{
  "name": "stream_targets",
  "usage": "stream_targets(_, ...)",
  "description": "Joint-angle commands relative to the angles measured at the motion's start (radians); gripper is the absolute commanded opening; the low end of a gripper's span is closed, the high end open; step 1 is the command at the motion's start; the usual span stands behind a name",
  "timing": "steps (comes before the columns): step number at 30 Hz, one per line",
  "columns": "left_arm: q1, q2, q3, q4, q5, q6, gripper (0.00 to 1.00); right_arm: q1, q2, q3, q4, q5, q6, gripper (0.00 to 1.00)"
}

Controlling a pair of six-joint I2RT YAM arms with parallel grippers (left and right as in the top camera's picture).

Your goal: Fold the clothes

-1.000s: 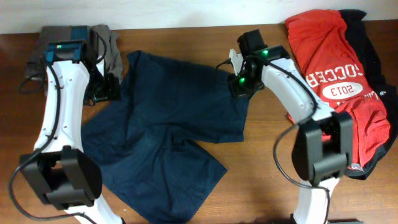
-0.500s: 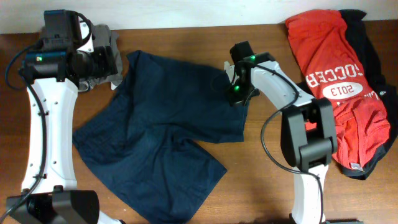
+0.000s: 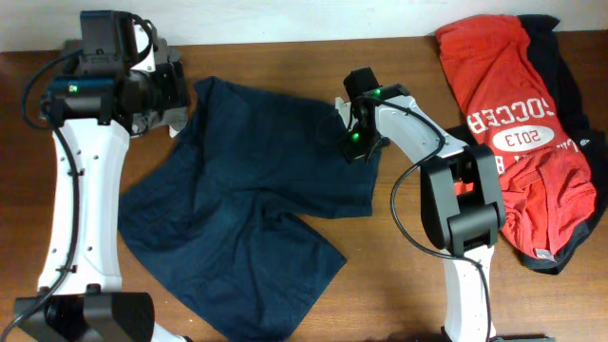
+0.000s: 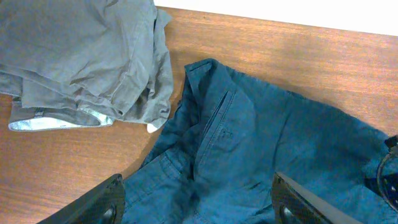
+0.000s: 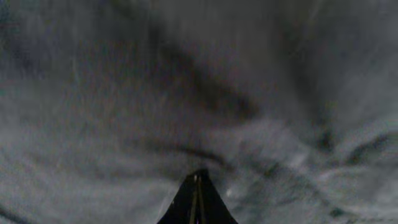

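Note:
The navy shorts lie spread across the middle of the table, waistband toward the left. My left gripper hovers open over their upper left corner. In the left wrist view its fingers straddle the navy shorts with nothing between them. My right gripper is shut, its tip down on the shorts' upper right edge. In the right wrist view, dark cloth fills the frame around the closed right gripper; whether cloth is pinched does not show. A red jersey lies on a black garment at the far right.
A grey-brown garment lies bunched at the far left corner, right beside the shorts' waistband, and is mostly hidden under my left arm from overhead. Bare wooden table shows in front of the right arm's base and between shorts and jersey.
My left arm has risen higher and moved toward the far side. My right gripper has come down onto the shorts' upper right edge.

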Motion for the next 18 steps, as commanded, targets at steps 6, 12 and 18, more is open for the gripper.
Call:
stream_targets(6,0.0,0.0,0.0,0.011,0.007,0.003,0.75,-0.102,0.159,-0.011,0.127,0.107,-0.01,0.04)
stream_targets(12,0.0,0.01,0.0,0.04,0.008,0.003,0.75,-0.198,0.196,-0.011,0.251,0.107,-0.01,0.04)
stream_targets(18,0.0,0.037,-0.001,0.07,0.008,0.002,0.76,-0.249,0.205,-0.005,0.428,0.106,-0.018,0.04)
